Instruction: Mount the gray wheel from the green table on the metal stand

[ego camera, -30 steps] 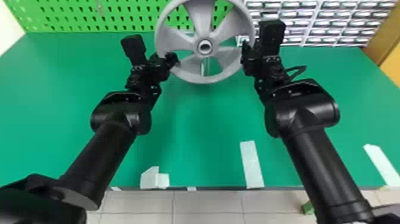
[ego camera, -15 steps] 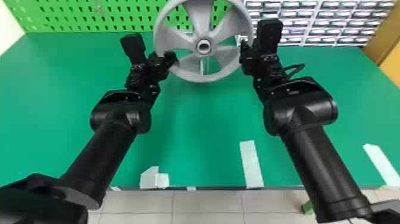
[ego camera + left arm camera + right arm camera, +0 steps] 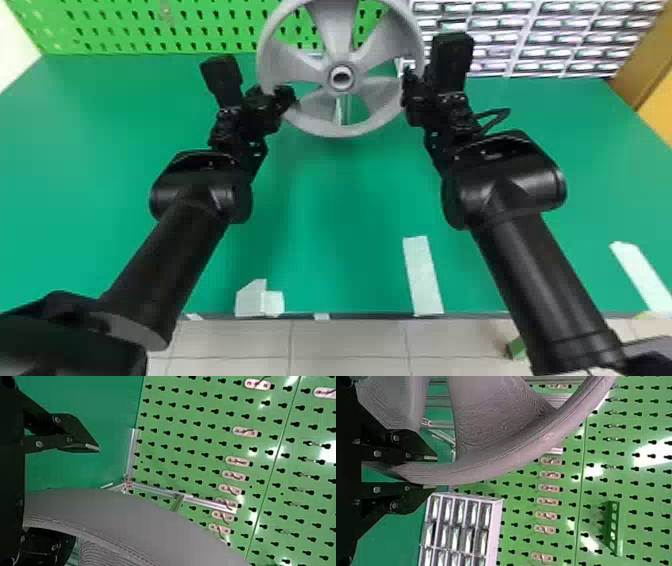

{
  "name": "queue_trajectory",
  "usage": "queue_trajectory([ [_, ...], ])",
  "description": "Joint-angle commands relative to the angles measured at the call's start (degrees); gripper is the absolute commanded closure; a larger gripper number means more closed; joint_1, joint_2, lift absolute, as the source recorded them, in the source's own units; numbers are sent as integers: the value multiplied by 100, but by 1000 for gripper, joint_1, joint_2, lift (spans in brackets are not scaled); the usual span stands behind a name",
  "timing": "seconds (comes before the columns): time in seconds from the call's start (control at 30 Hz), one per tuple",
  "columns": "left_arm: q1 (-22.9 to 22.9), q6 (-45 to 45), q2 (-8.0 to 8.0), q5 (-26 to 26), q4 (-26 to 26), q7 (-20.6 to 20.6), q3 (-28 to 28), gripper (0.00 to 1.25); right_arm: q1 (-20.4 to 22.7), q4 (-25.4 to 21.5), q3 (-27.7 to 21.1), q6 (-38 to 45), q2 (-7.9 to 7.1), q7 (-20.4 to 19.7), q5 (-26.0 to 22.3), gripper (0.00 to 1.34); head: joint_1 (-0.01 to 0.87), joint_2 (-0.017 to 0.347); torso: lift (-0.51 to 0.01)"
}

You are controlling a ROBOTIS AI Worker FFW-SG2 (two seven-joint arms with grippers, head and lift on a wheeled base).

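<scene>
The gray wheel (image 3: 340, 47) is raised over the counter (image 3: 325, 225), near the metal stand (image 3: 158, 490); it looks stiff and fairly light, but its smooth rim (image 3: 342, 130) could swivel, so opposite sides suit best. The right hand (image 3: 433, 473) grips that rim; the left hand (image 3: 87, 494) is open around it

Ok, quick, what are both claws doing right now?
Left claw: open, around the rim of the gray wheel, with a gap between one finger and the rim.
Right claw: closed on the wheel's rim.
</scene>
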Motion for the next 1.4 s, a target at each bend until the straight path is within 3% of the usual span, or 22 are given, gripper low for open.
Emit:
queue_trajectory([
  [0.0,14,0,0,0,-1,414,-28,700,8,-4,13,-44,5,-681,1,1248,867,52,-100],
  [0.13,14,0,-9,0,-1,414,-54,644,16,-4,22,-53,5,-690,1,998,867,52,-100],
  [0.27,14,0,-9,0,-1,414,-54,618,25,-4,22,-53,5,-708,1,978,867,52,-100],
  [0.4,14,-9,-9,9,-1,414,-63,570,25,-4,22,-53,5,-708,-8,812,867,52,-100],
  [0.5,23,-44,-9,35,-1,414,-80,558,25,-4,30,-53,5,-708,-26,782,867,52,-100],
  [0.63,23,-71,-18,88,-1,414,-124,530,25,5,39,-53,5,-708,-52,590,867,52,-100],
  [0.93,32,-185,-9,167,-1,405,-221,489,16,22,83,-53,5,-708,-78,519,867,52,-100],
  [1.37,49,-308,-9,316,-1,361,-291,489,-1,66,153,-88,5,-708,-140,519,867,52,-100],
])
